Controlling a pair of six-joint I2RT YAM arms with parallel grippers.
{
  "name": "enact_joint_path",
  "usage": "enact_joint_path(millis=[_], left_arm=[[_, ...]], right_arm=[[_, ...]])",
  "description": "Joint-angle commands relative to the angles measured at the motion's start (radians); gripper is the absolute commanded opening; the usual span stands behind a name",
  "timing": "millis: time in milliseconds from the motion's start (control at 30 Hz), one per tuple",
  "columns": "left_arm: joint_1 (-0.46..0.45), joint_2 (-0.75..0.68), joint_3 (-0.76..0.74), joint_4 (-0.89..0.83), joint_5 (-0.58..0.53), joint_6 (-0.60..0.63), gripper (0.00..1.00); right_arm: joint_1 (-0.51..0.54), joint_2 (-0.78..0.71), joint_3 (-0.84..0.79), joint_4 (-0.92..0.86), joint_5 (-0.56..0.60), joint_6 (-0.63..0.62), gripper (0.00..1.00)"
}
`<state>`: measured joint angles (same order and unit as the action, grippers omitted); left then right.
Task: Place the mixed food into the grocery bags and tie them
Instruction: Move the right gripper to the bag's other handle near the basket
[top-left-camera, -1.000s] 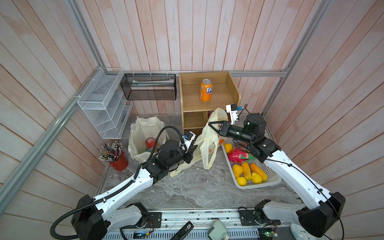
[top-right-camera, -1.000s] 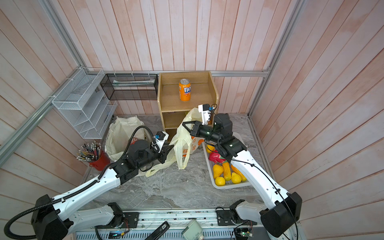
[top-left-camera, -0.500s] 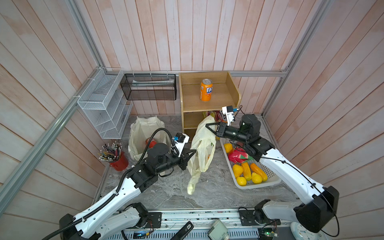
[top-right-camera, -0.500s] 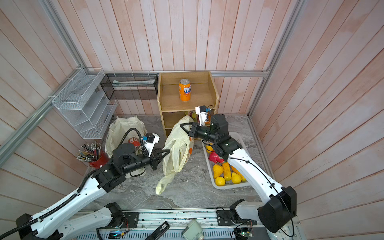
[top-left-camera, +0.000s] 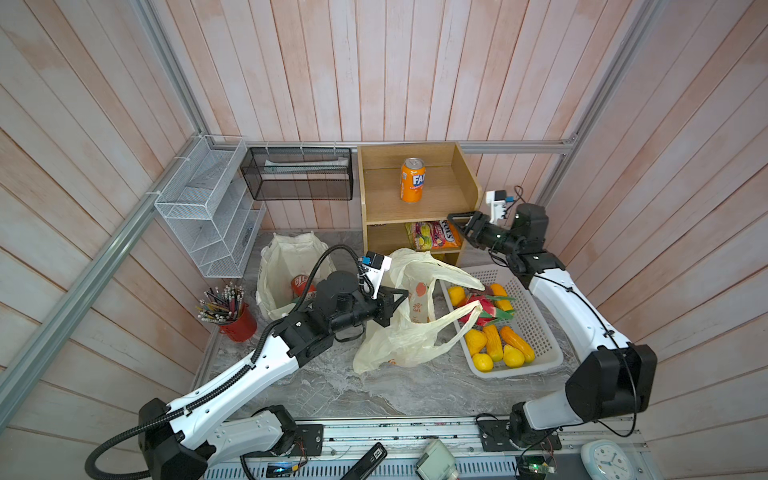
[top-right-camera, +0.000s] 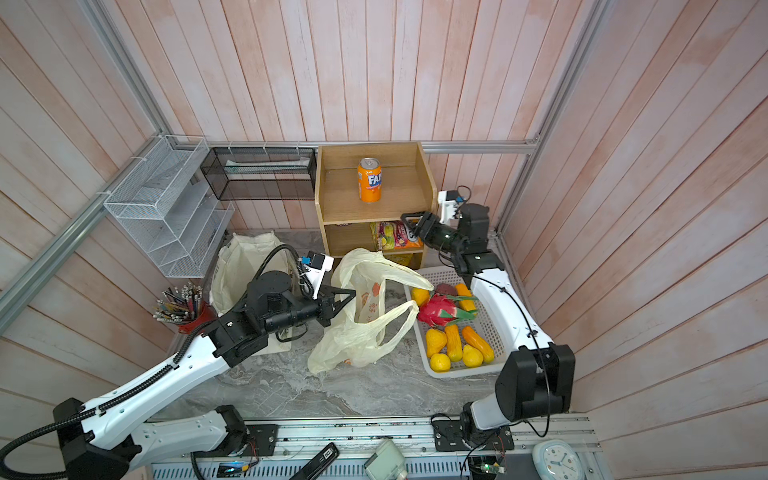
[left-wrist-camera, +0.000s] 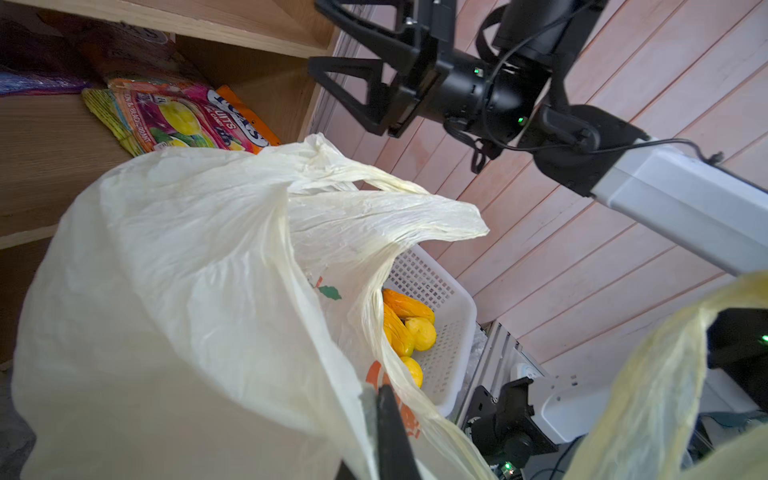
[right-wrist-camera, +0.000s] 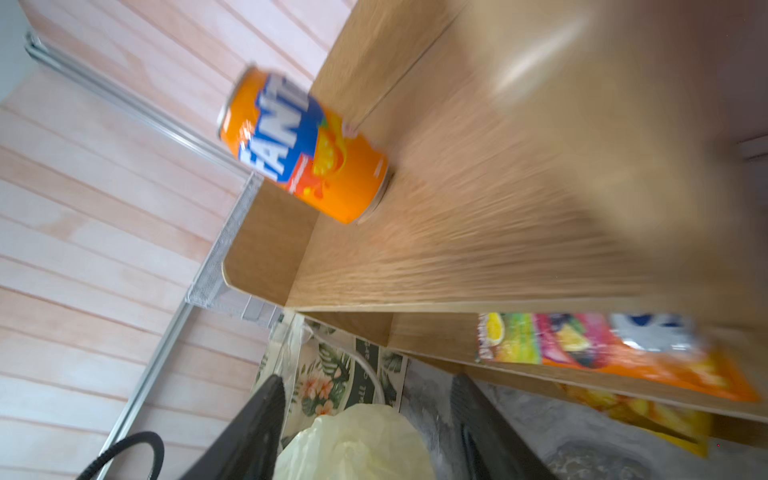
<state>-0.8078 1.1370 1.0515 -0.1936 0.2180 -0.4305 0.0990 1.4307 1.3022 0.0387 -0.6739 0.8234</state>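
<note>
A wooden shelf unit (top-left-camera: 440, 199) stands at the back wall, with a Fanta can (top-left-camera: 412, 180) upright on its upper shelf and a candy packet (top-left-camera: 432, 235) in the compartment below. Left of it hang a mesh tray (top-left-camera: 297, 172) and a wire rack (top-left-camera: 208, 216). Before the shelf the plastic carrier bag (top-left-camera: 399, 332) hangs above the table. Its handles reach over the perforated basket (top-left-camera: 536, 328) on its right, where toy fruits (top-left-camera: 494, 336) lie. On its left stands the cloth tote (top-left-camera: 278, 266) with a cola can (top-left-camera: 300, 286) inside, and a pencil cup (top-left-camera: 232, 316) stands left of that. The left gripper (top-left-camera: 395, 303) holds the bag's left side. The right gripper (top-left-camera: 457, 224) hangs by the shelf's right wall.
</note>
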Motion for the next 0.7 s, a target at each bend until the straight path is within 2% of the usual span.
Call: enact_joint_path(millis=[0, 167, 400, 500, 667], left_arm=[[0.008, 0.023, 0.021, -0.009, -0.057, 0.033, 0.00], [0.044, 0.054, -0.002, 0.010, -0.067, 0.060, 0.00], [0.100, 0.059, -0.051, 0.056, -0.024, 0.087, 0.00], [0.112, 0.056, -0.047, 0.053, -0.008, 0.101, 0.00], [0.118, 0.052, -0.046, 0.037, 0.002, 0.110, 0.00]], right_arm=[[-0.090, -0.133, -0.077, 0.008, -0.035, 0.002, 0.65], [-0.146, -0.323, -0.244, -0.038, -0.002, -0.028, 0.65], [-0.091, -0.592, -0.595, 0.030, 0.071, -0.078, 0.65], [0.006, -0.666, -0.716, 0.082, 0.119, -0.089, 0.67], [0.286, -0.674, -0.793, 0.158, 0.298, -0.107, 0.71]])
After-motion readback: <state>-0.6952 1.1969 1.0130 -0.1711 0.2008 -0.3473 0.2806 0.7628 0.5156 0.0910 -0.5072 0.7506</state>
